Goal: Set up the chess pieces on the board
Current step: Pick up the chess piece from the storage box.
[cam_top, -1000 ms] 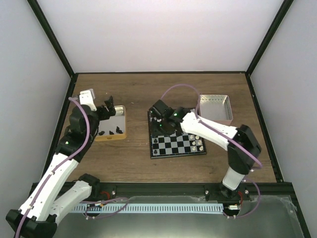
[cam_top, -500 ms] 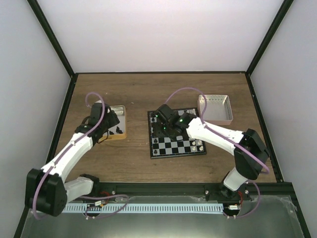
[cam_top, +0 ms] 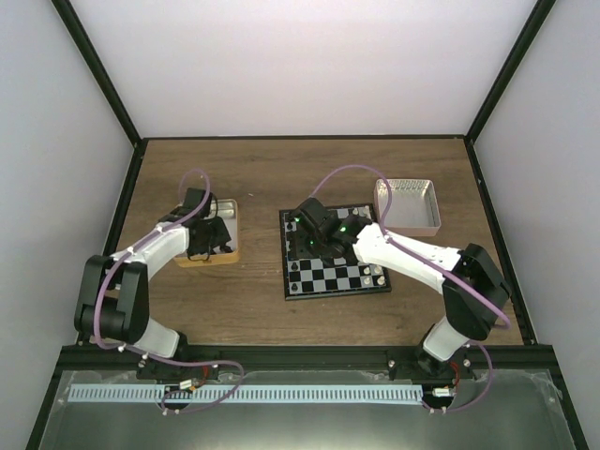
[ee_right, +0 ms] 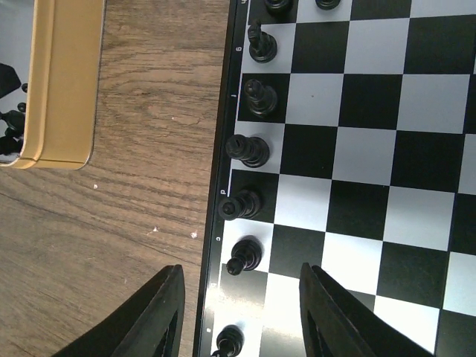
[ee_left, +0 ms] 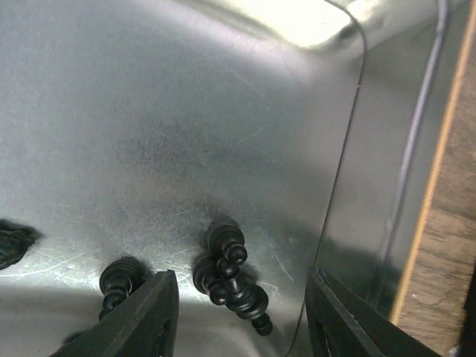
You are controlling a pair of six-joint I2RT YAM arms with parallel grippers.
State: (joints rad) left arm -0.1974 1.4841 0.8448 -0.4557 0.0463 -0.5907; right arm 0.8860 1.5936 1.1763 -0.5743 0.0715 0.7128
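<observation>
A: In the gold tin [cam_top: 234, 239], left half of the table [cam_top: 262, 178]: seeing the left gripper [cam_top: 208, 242] low inside from overhead, everything under the wrist hidden. Can't read the jaws there. Anything from its wrist cam?
B: Yes. Shows both fingers [ee_left: 149, 316] apart, straddling a tangle of loose pieces [ee_left: 229, 277] lying on the tin floor, touching neither side. Open, nothing gripped. Also picks up one more piece just left of the tangle and a dark scrap at the frame's left edge.
A: And the board [cam_top: 342, 278]?
B: Mid-table, flat, right of the gold tin. From overhead, only seeing the right gripper [cam_top: 314, 242] hovering over its far-left part, hiding the squares below. Filled in by wrist cam: a file of pieces standing along the edge column nearest the gold tin. Fingers [ee_right: 160, 316] spread, holding nothing; nearest piece of the file in the gap, clear of both.
A: Anything exclusive to overhead?
B: Silver tin [cam_top: 408, 202] beyond the board's far-right corner, plus a few pieces at the near-right corner.
</observation>
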